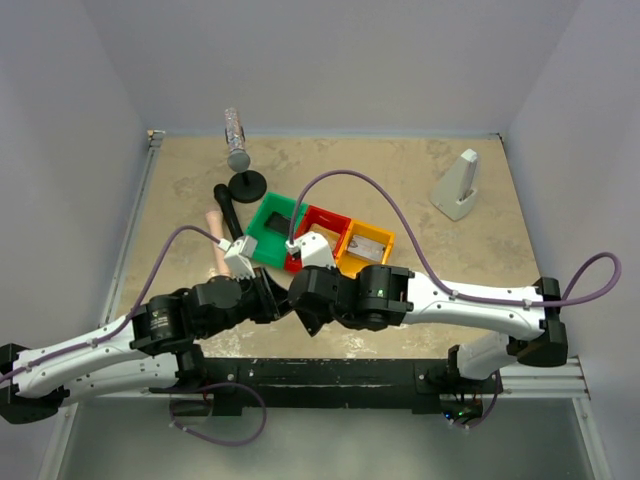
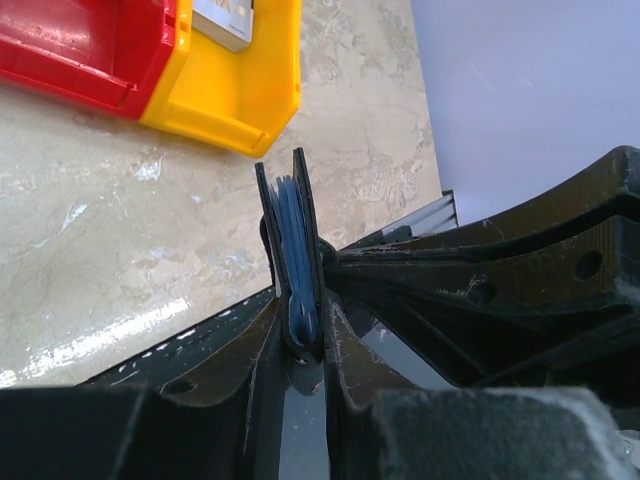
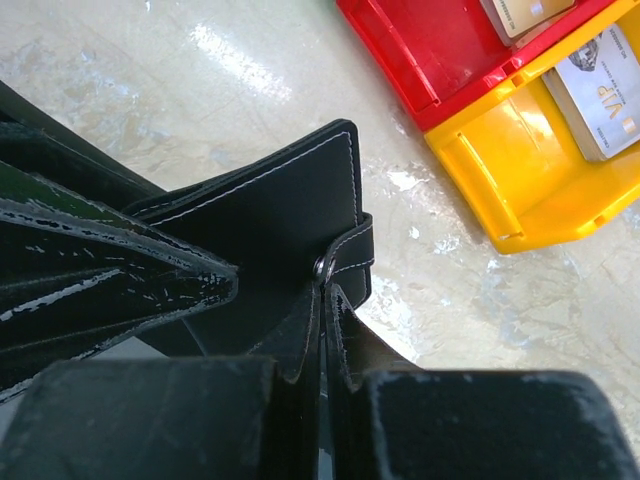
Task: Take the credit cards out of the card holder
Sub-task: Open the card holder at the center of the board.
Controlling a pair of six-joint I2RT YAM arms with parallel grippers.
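Left end effector [image 2: 298, 332] is clamped tight on the card holder [image 2: 291, 240], which stands edge-up near the yellow bin [image 2: 235, 95]. Right end effector [image 3: 322, 312] pinches it at the snap strap. The danger: an uneven pull could let the leather slip and spill cards across the counter [image 2: 100, 220].

Lab test cell: plain walls [image 1: 330, 60] enclose a marbled table [image 1: 400, 180].

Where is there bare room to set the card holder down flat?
Tabletop is bare between the yellow bin and the white stand, and along the far edge from bottle to that stand. Crowded around the green bin, red bin and black pedestal.
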